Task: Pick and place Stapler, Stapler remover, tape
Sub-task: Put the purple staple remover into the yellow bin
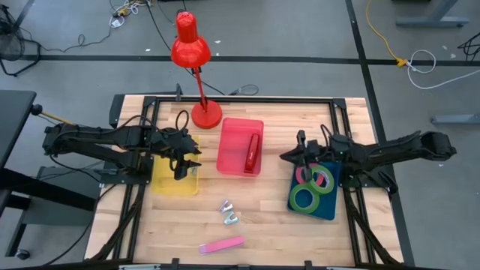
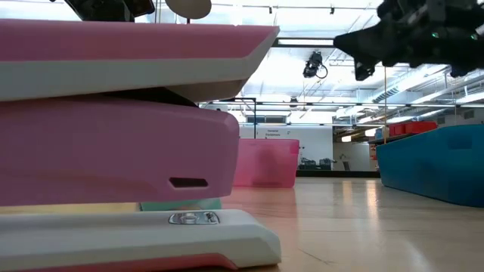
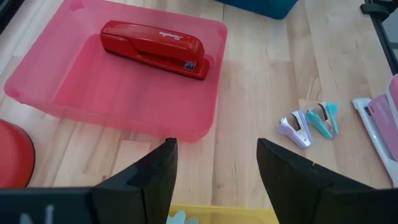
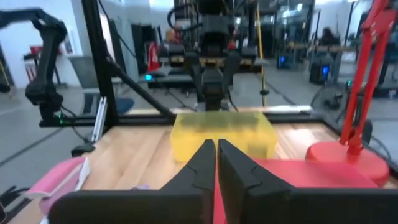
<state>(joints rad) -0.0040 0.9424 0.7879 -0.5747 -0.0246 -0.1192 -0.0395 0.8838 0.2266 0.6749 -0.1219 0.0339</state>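
Dark left arm reaches in from the left table edge, roughly level, left gripper (image 1: 182,159) hanging over the yellow bin (image 1: 175,182), fingers (image 3: 149,180) apart with nothing between them. Left wrist view looks past those fingers at the pink bin and the staple removers

Right arm comes in from the right edge, right gripper (image 1: 289,156) above the far-left corner of the blue bin (image 1: 328,208), between it and the pink bin. Jaws together, empty; right wrist view shows the two fingers (image 4: 200,171) pressed flat against each other, pointing across at the yellow bin and the left arm

Containers:
- pink bin (image 1: 234,133), table centre: red stapler (image 1: 252,152) lying flat inside, along its right side
- blue bin, right side: three tape rolls lying flat — two green tape rolls (image 1: 304,199), one pinkish-red tape roll (image 1: 304,176) partly under the right arm
- yellow bin: something pale shows at its edge in the left wrist view, can't tell what it is

Loose on the wood:
- two staple removers (image 1: 228,212) just beside each other, one lilac, one teal, in front of the pink bin
- pink stapler (image 1: 222,244) near the front edge, well apart from every bin; it fills most of the low view

Red desk lamp (image 1: 193,56) stands at the back, base just beside the pink bin's rear left corner
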